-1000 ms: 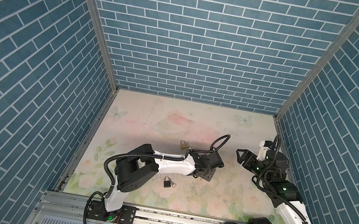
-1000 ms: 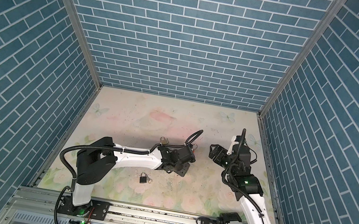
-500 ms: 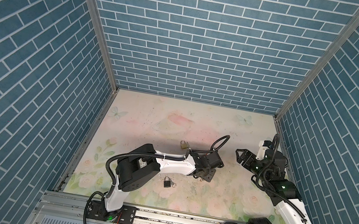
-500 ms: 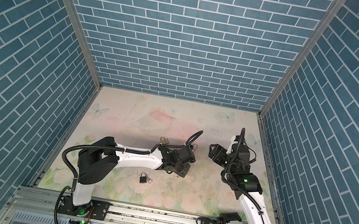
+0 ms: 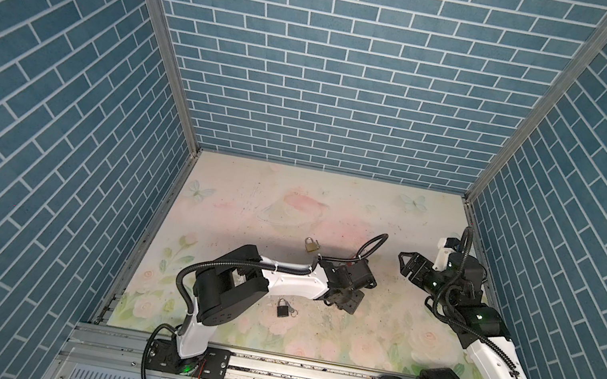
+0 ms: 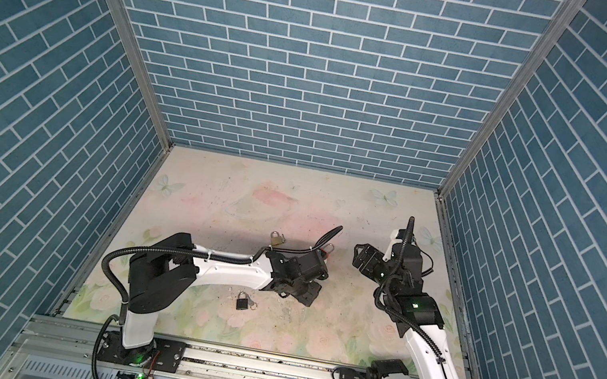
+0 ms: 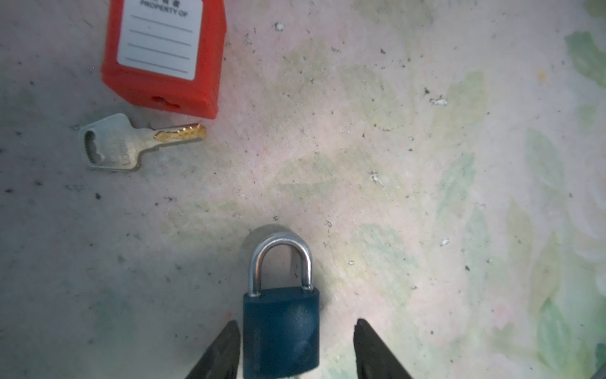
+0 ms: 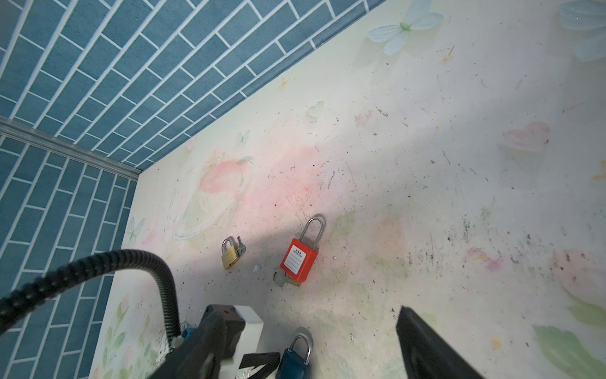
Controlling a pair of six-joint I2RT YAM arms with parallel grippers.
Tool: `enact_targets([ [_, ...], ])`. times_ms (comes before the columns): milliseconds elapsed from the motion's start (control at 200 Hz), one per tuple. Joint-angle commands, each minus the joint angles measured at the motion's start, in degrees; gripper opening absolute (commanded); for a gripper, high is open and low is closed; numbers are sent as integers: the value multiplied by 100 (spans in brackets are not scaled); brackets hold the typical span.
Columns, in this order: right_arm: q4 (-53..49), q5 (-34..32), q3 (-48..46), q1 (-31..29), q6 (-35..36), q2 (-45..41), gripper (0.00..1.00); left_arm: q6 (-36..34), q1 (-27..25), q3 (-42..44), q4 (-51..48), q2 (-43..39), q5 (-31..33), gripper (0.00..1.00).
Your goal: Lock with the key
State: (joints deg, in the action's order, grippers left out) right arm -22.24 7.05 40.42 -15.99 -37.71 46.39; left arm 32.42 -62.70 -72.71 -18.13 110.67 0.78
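Left gripper [image 7: 296,323]: it is low over the table [image 5: 284,195] and points down. Its two fingers [image 7: 223,351] are apart and squeeze nothing.
Blue lock [image 7: 280,331]: it lies flat on the table, between the left gripper's fingers. One finger is right up against its side. On the other side there is a strip of bare table before the other finger. Its silver loop is shut, with both ends in the blue body.
Key [image 7: 131,144]: it lies flat on the table all by itself, and nothing holds it. It has a silver head and a gold-looking tip. It is just beside the end of the red lock that has the hole in it, but it is not in the hole. It is apart from the blue lock.
Red lock [image 8: 298,262]: it lies flat on the table with a white label facing up. Its long silver loop points away from the key.
Right gripper [image 5: 407,259]: it is up off the table on the right side and points toward the middle. Its fingers are wide apart, with nothing between them.
Gold lock [image 5: 311,246]: it is on the table behind the left arm [image 5: 290,281]. A small silver key [image 8: 240,250] is right by it — I cannot tell if that key is in the lock.
Black lock [image 5: 282,311]: it is on the table near the front, just beside the left arm. A tiny silver bit lies next to it — too small to tell what it is.
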Motion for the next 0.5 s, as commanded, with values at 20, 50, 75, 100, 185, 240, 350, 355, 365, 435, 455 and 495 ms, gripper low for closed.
enact_targets([
  [20, -21, 6, -41, 21, -15, 4, 84, -272, -22, 4, 163, -568, 519, 64],
  [50, -10, -52, -26, 17, 23, 11, 84, -381, -2, -8, 213, -714, 661, 65],
  [75, 12, -124, -18, 17, 63, 10, 85, -482, 10, -7, 240, -845, 797, 66],
  [100, 58, -216, -10, 17, 107, 16, 85, -591, 53, -9, 287, -979, 917, 67],
  [185, 378, -748, -45, 23, 275, -39, 86, -1010, 251, 125, 662, -1622, 1382, 73],
  [240, 807, -1189, -126, 24, 435, -104, 86, -1375, 487, 374, 1110, -2054, 1540, 79],
  [350, 2115, -2060, -563, 26, 1007, -269, 86, -1900, 1309, 970, 1944, -2945, 1817, 85],
  [355, 2156, -2107, -584, 26, 1031, -266, 86, -1925, 1355, 1005, 1989, -2985, 1836, 85],
  [365, 2286, -2183, -633, 26, 1100, -274, 86, -1979, 1444, 1064, 2088, -3070, 1882, 85],
  [435, 3285, -2615, -1017, 25, 1717, -279, 85, -2417, 2153, 1763, 2912, -3637, 2319, 85],
  [455, 3594, -2759, -1138, 26, 1874, -265, 85, -2549, 2385, 2001, 3166, -3794, 2396, 85],
  [495, 4236, -3089, -1387, 28, 2271, -187, 85, -2702, 2932, 2486, 3784, -4058, 2525, 85],
])
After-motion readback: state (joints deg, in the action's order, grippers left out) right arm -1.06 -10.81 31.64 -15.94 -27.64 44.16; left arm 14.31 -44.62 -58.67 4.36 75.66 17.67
